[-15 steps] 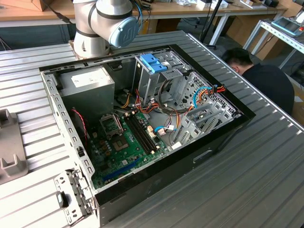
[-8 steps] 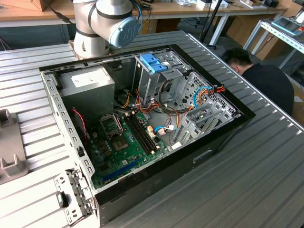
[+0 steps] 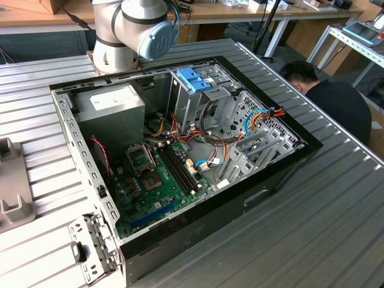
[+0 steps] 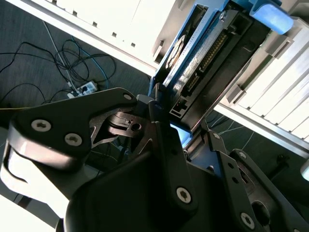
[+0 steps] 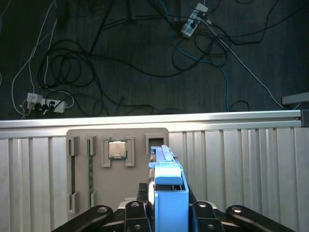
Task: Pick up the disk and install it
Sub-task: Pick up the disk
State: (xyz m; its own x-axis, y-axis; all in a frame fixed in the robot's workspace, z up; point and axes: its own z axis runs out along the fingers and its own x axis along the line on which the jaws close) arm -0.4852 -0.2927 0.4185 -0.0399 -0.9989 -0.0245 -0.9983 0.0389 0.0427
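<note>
In both wrist views my gripper is shut on the disk, a grey drive in a light blue carrier held on edge between the black fingers. The disk's far end lies over an empty slot of a grey holder on the ribbed table; I cannot tell whether it still touches the slot. The exterior view has the open computer case, with its metal drive cage at the far side under a blue latch.
The grey holder at the exterior view's left also carries a processor chip and a memory stick. Past the table edge lie floor cables and power strips. A person bends beside the table's right.
</note>
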